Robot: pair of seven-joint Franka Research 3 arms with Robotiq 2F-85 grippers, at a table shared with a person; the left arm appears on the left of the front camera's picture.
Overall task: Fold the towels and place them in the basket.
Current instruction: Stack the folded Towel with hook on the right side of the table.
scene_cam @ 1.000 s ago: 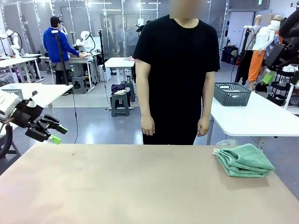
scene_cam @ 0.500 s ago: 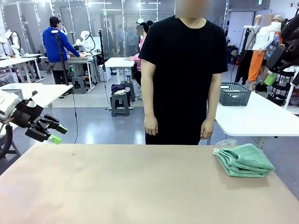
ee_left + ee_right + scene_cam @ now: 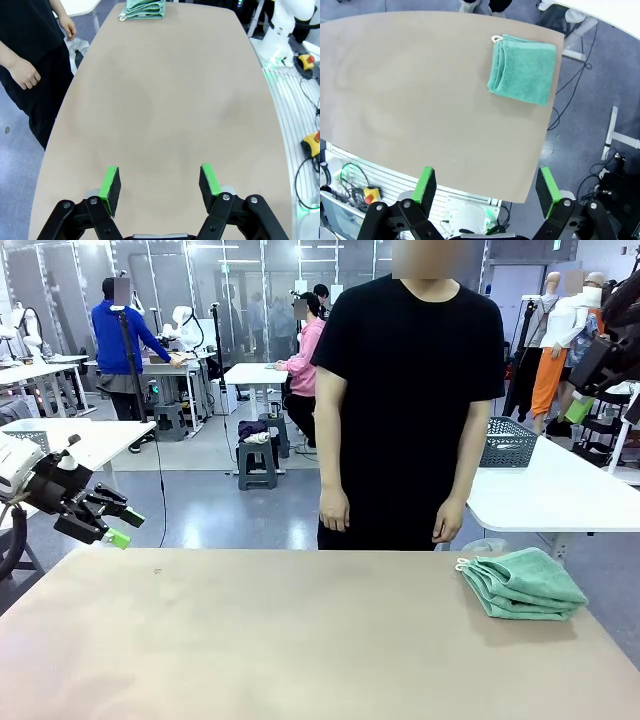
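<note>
Here, left edge: the left gripper (image 3: 112,522), black with green pads, hangs off the far-left corner of the table, just outside its rim, tilted down and to the right.
Left gripper state: jaws apart, nothing between the green pads (image 3: 109,189); bare tabletop shows through the gap.
Table: smooth, matte beige tabletop (image 3: 280,640) with rounded corners; the wide stretch from the left edge to past the middle lies bare.
Far edge: a person in a black short-sleeved shirt stands close to it, arms hanging, the hands (image 3: 334,510) loosely curled and above the tabletop.
Towels: soft mint-green terry cloths (image 3: 522,585), folded into a flat stack with layered edges and a small white loop at the far-left corner, lying near the far-right corner of the table, close to its right rim.
Basket: a dark grey lattice-sided plastic basket (image 3: 508,443) sits on a white table behind the person, well apart from the towels.
Right gripper: the right gripper (image 3: 487,192) looks down from high above the table's right part, jaws wide apart and holding nothing.
</note>
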